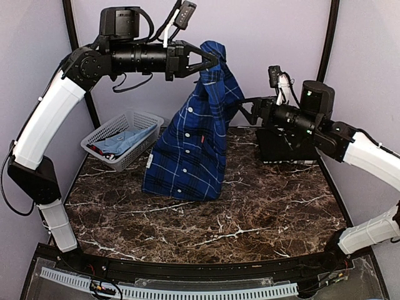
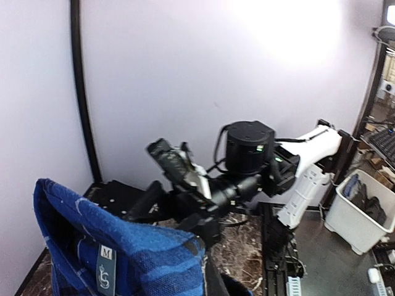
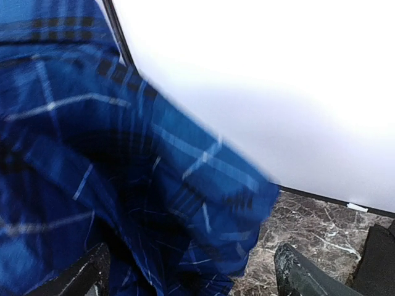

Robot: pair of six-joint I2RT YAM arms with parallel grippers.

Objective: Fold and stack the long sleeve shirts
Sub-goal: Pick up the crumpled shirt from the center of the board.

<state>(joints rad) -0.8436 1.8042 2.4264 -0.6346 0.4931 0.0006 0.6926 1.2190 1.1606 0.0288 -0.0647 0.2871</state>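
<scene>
A royal-blue plaid long sleeve shirt (image 1: 190, 140) hangs by its collar from my left gripper (image 1: 211, 62), which is shut on the cloth high above the table; the hem rests on the marble. In the left wrist view the collar (image 2: 117, 246) with its size label bunches over my left gripper (image 2: 208, 274). My right gripper (image 1: 242, 107) is level with the shirt's right edge. In the right wrist view its fingers (image 3: 299, 277) stand wide apart, and plaid cloth (image 3: 123, 172) hangs between and behind them without being pinched.
A white lattice basket (image 1: 144, 119) holding light-blue cloth sits at the back left of the marble table (image 1: 262, 212). A black box (image 1: 281, 147) stands at the back right, under the right arm. A white bin (image 2: 361, 213) is off the table.
</scene>
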